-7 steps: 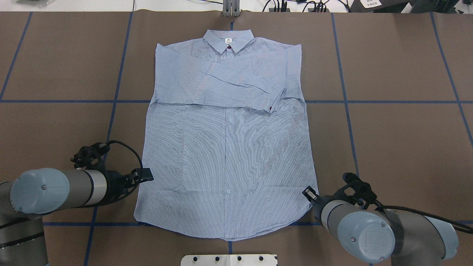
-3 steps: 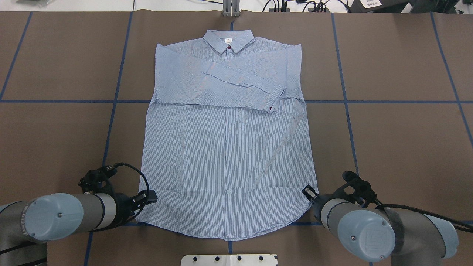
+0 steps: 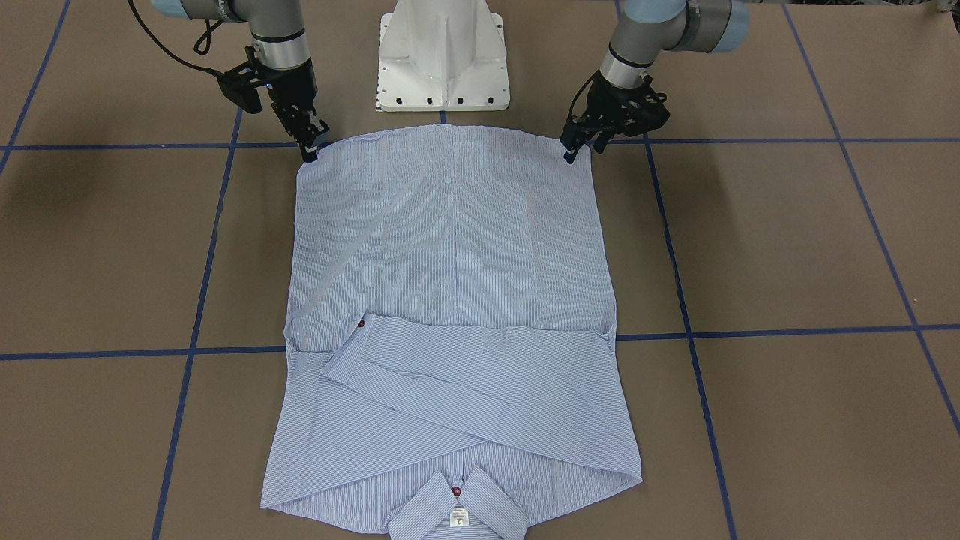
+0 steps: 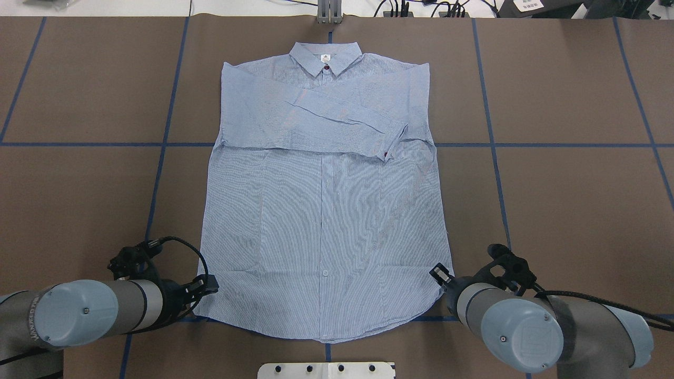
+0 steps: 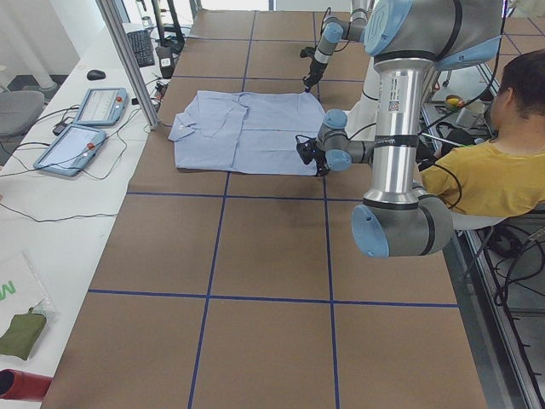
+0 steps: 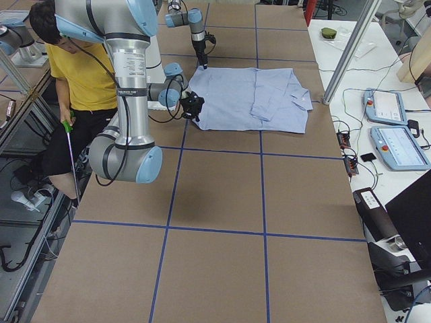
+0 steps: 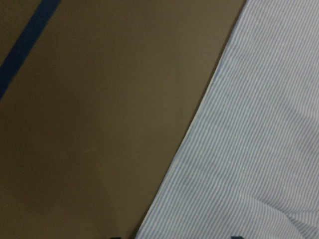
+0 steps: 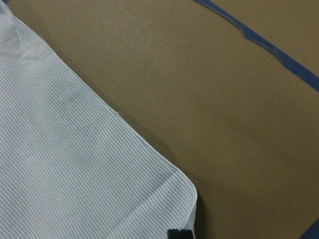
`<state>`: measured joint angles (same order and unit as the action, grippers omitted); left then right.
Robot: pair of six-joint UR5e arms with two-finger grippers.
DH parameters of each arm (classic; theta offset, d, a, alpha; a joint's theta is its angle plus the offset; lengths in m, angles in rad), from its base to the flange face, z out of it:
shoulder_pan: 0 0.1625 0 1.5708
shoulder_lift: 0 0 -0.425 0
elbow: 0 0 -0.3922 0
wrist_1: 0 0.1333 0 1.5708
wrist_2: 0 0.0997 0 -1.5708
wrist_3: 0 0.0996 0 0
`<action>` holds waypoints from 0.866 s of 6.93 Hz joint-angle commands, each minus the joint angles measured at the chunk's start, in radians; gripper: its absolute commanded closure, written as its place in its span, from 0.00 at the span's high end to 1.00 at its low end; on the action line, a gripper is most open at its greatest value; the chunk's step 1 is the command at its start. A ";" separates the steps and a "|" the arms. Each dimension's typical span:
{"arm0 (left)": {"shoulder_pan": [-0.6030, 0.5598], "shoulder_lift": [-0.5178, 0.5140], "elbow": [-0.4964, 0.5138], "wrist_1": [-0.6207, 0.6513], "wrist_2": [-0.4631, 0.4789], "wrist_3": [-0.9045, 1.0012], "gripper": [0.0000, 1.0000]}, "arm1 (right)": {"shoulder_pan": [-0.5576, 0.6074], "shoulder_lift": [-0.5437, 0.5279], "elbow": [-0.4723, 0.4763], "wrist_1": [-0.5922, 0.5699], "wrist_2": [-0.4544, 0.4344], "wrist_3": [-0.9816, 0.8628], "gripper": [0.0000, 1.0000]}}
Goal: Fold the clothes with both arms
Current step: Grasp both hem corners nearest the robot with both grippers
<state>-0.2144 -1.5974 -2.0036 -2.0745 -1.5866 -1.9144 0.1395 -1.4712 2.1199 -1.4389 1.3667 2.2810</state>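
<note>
Slippage of the shirt (image 4: 321,210) is risked by shallow hem bites; left pincer (image 4: 209,284) is open, empty; right pincer (image 4: 438,273) is shut.

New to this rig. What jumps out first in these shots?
A light blue striped shirt lies flat in the middle of the brown table, collar away from the robot and both sleeves folded across the chest. The left end effector and right end effector sit low at its two near hem corners, one on each side. In the side views, a person in a yellow top sits behind the robot.
</note>
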 commanded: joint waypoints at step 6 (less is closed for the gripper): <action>0.013 0.005 -0.003 0.004 -0.004 -0.028 0.12 | 0.000 0.003 0.000 0.000 -0.001 0.002 0.00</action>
<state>-0.2020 -1.5915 -2.0054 -2.0709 -1.5901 -1.9395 0.1396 -1.4684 2.1199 -1.4389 1.3653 2.2825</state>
